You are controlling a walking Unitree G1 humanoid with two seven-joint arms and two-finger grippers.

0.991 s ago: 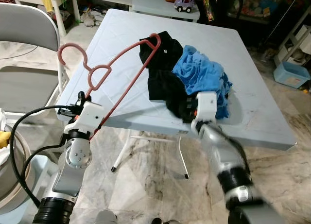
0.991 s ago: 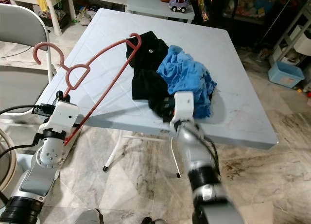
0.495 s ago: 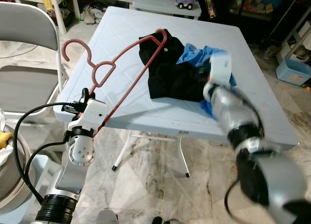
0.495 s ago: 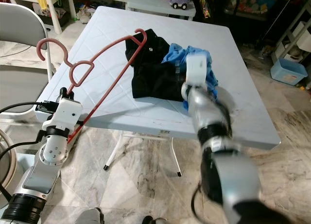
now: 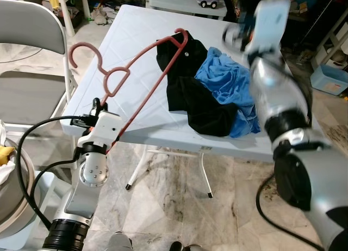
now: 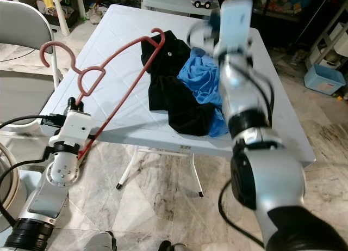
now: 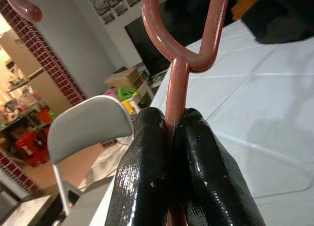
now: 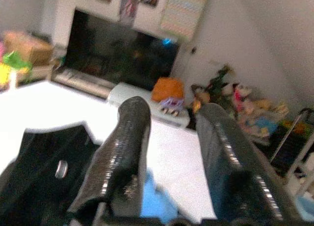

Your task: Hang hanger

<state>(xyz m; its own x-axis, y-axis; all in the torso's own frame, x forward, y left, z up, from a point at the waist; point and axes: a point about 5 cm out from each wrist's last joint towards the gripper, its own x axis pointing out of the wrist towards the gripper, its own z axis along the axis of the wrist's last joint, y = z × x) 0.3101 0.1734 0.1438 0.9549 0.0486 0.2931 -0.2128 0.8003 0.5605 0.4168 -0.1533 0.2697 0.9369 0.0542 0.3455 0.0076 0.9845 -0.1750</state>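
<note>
Rising from the blue crumpled cloth (image 5: 228, 87), where it sat 1 second ago, the right hand (image 8: 171, 152) now hovers high above the pale blue plastic worktop (image 5: 136, 38), its 2 fingers spread and empty. So the clothes are released, and hanging seems next. The left hand (image 7: 169, 138) stays pressed together, pinching the bar of the reddish-pink plastic hanger (image 5: 142, 77), which slants up from it; the hanger's far tip is by the black garment (image 5: 187, 93).

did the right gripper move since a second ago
Yes. The right gripper rose from the near edge of the table, by the blue cloth, to high above the table, fingers open and empty.
</note>
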